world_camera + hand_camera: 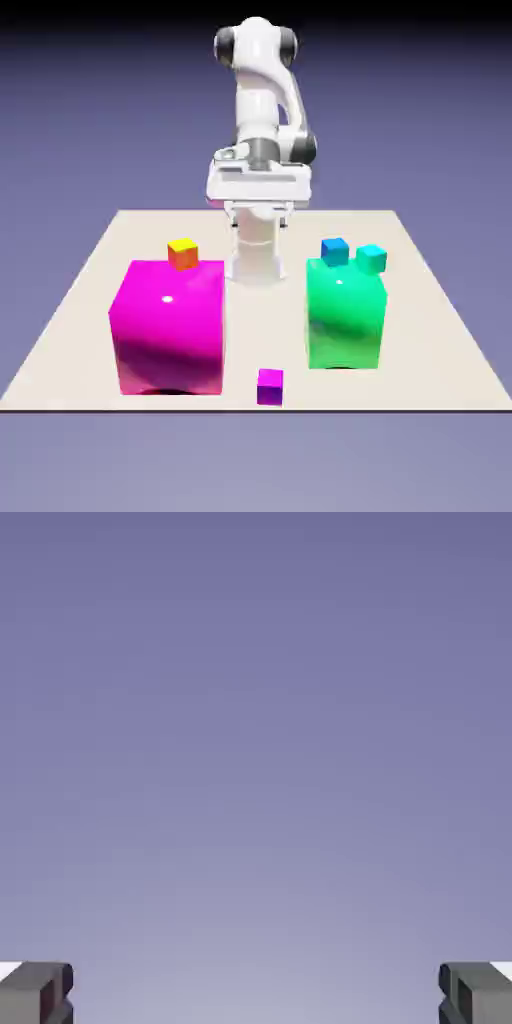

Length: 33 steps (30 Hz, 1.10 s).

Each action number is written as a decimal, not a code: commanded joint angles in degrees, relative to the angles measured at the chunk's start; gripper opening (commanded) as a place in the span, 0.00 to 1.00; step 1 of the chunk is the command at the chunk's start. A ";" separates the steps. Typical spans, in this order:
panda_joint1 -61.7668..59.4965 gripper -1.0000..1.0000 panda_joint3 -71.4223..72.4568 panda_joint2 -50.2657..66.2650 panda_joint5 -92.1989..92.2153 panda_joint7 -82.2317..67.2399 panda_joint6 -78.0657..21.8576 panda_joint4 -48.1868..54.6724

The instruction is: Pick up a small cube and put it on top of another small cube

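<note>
Small cube (269,386) untouched at the near edge of the table (440,330); nothing is stacked yet.

We see the purple small cube alone on the table, between and in front of the big magenta cube (168,328) on the exterior view's left and the big green cube (346,312) on its right. An orange cube (182,253) sits by the magenta block's far top edge; a blue cube (334,250) and a cyan cube (371,258) sit likewise by the green one. The gripper (256,992) is spread wide and empty, its fingertips (40,990) framing only backdrop, well apart from the cube. We judge the whole task still ahead: reaching, grasping, lifting and placing all remain.
</note>
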 commanded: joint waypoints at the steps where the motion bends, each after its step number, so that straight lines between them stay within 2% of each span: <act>1: -0.19 1.00 0.26 2.08 -0.03 0.36 -1.83 1.62; 28: -5.24 1.00 7.14 58.14 -0.86 10.17 -51.11 45.22; 30: -5.32 1.00 7.25 58.99 -0.87 10.32 -51.86 45.88; 33: -4.89 1.00 6.80 63.96 -1.46 10.63 -44.39 43.36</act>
